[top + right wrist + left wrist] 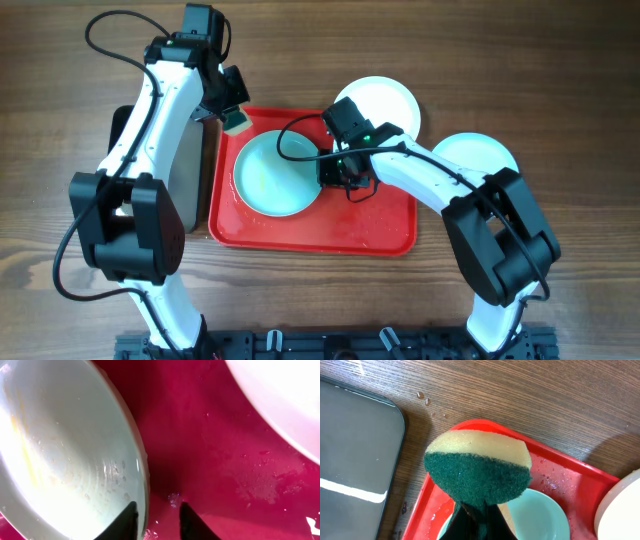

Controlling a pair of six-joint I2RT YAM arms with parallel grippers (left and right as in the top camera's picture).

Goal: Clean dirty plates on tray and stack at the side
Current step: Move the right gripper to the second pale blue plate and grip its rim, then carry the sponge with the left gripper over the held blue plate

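A pale mint plate lies on the left half of the red tray; yellowish smears and water drops show on it. My right gripper is open at the plate's right rim, one finger over the plate and the other over the wet tray floor. My left gripper is shut on a green-and-yellow sponge, held above the tray's back left corner and the plate's edge. A white plate overlaps the tray's back right corner, and another pale plate sits off the tray.
A black metal tray lies just left of the red tray. The white plate overlaps the tray's back right. Water drops dot the wooden table.
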